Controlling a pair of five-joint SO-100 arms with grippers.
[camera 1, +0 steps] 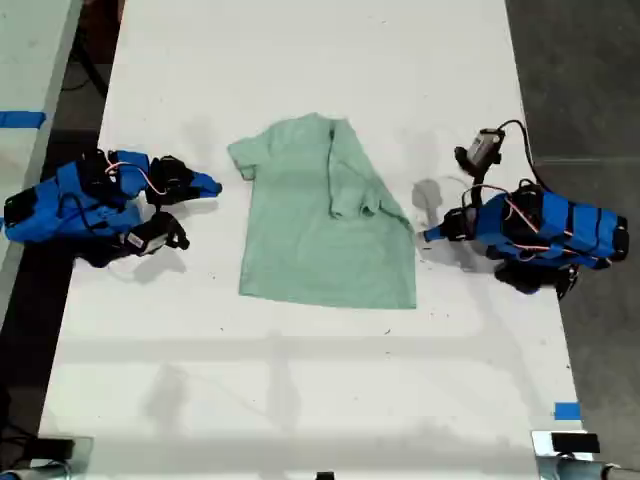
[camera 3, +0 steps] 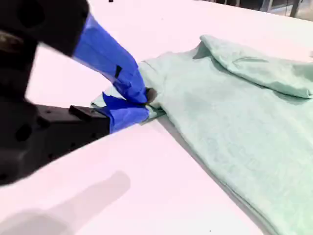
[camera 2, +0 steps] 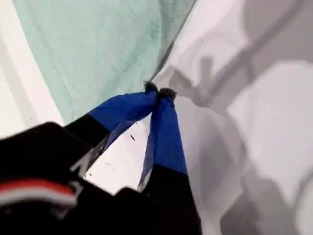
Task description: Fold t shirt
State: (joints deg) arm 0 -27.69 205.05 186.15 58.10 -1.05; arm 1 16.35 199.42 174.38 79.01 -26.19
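The t shirt (camera 1: 325, 215) lay flat near the middle of the white table (camera 1: 300, 60), partly folded: the sleeve and side toward the exterior view's right had been turned inward over the body, leaving a diagonal edge there, while the sleeve on that view's left was spread open. By the look of it the job stood at roughly an early-to-middle stage, with the other side and the crosswise folds not yet done. My first gripper (camera 2: 157, 92), seen in its wrist view, had its blue-taped jaws drawn together to a point just at the edge of the shirt; whether any cloth was pinched between the tips could not be told, as they met right where the fabric's border ran. In the exterior view it sat at the shirt's right-hand edge (camera 1: 432, 234). My second gripper (camera 3: 142, 103) rested at the opposite side, its jaws closed near the edge of the spread sleeve, with a sliver of green cloth showing beneath them, but it had no hold on the sleeve hem. In the exterior view that arm lay by the shirt's left side (camera 1: 205, 185).
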